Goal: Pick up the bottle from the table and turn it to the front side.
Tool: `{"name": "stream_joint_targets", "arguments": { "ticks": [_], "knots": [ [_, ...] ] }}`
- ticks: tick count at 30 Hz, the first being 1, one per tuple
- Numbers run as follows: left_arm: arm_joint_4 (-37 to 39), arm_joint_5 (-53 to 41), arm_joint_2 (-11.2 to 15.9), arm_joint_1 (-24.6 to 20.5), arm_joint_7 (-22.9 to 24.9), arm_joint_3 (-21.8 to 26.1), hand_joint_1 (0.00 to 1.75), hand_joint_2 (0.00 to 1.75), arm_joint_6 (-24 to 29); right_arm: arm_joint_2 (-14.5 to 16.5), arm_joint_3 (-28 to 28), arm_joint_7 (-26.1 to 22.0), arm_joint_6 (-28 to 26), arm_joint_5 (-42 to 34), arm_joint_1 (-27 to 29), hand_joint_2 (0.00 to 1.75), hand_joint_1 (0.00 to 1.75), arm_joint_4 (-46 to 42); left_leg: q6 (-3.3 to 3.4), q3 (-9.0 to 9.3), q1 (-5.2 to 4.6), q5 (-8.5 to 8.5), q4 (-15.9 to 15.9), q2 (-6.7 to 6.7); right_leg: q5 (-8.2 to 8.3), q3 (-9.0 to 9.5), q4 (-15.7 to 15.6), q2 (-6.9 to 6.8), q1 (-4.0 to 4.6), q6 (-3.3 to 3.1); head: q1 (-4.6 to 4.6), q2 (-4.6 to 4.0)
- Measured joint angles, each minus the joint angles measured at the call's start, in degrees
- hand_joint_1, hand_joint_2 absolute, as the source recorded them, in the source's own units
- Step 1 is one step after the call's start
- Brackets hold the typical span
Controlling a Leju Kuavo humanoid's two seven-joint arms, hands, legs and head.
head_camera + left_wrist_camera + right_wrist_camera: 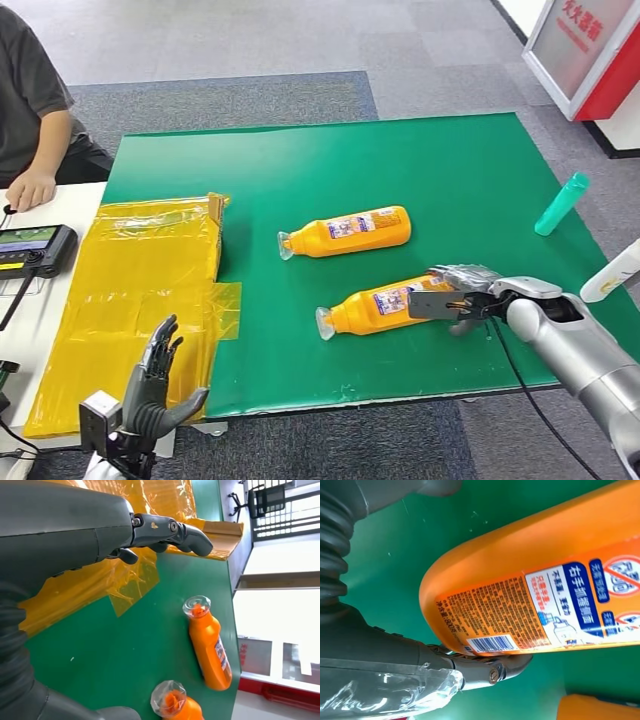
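Your right hand [458,303] is at the base end of the near bottle [381,305], which lies on its side on the green mat [468,180] with its clear cap pointing toward the yellow plastic sheet [136,290]. In the right wrist view a finger [497,667] lies along the bottle's lower edge, touching it just under the barcode, and the thumb sits across the far side. The fingers bracket the base, but they are open and not yet clamped on it. The back label, with fine print and barcode, faces up, so the turn to the front side is not yet done.

Your left hand [155,385] hovers over the sheet near the mat's edge, fingers spread and holding nothing.

Risks, as judged:
- The hold would be at the very end of a smooth, rounded body. On lifting, the cap end may sag and the bottle may swing or slip out.
- The far bottle [347,232] lies parallel and near. A wide rotation could knock it.
- A weak hold during the turn could drop the bottle back label-up.
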Motion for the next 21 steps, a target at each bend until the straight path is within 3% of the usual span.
{"name": "stream_joint_targets", "arguments": {
  "ticks": [2, 6, 21],
  "knots": [
    [0.00, 0.21, 0.06, -0.09, 0.00, -0.01, 0.00, 1.75, -0.13, 0.03, 0.16, -0.08, 0.01, 0.05, 0.00, 1.75, 0.06, 0.24, 0.00, 0.00, 0.00, 0.00, 0.00, 0.00, 0.00, 0.00, 0.00, 0.00, 0.00, 0.00, 0.00, 0.00],
    [0.00, 0.39, 0.16, -0.17, 0.00, -0.04, 0.00, 1.75, -0.16, 0.20, 0.35, -0.15, 0.01, 0.13, 0.00, 1.75, 1.75, 0.64, 0.00, 0.00, 0.00, 0.00, 0.00, 0.00, 0.00, 0.00, 0.00, 0.00, 0.00, 0.00, 0.00, 0.00],
    [0.02, 0.55, 0.24, -0.34, 0.00, -0.09, 0.00, 1.75, -0.16, 0.41, 0.64, -0.75, -1.10, -0.03, 0.19, 1.75, 1.75, 0.96, 0.00, 0.01, 0.00, 0.00, 0.00, 0.00, 0.00, 0.01, 0.00, 0.00, 0.00, 0.00, 0.00, 0.00]
  ]
}}
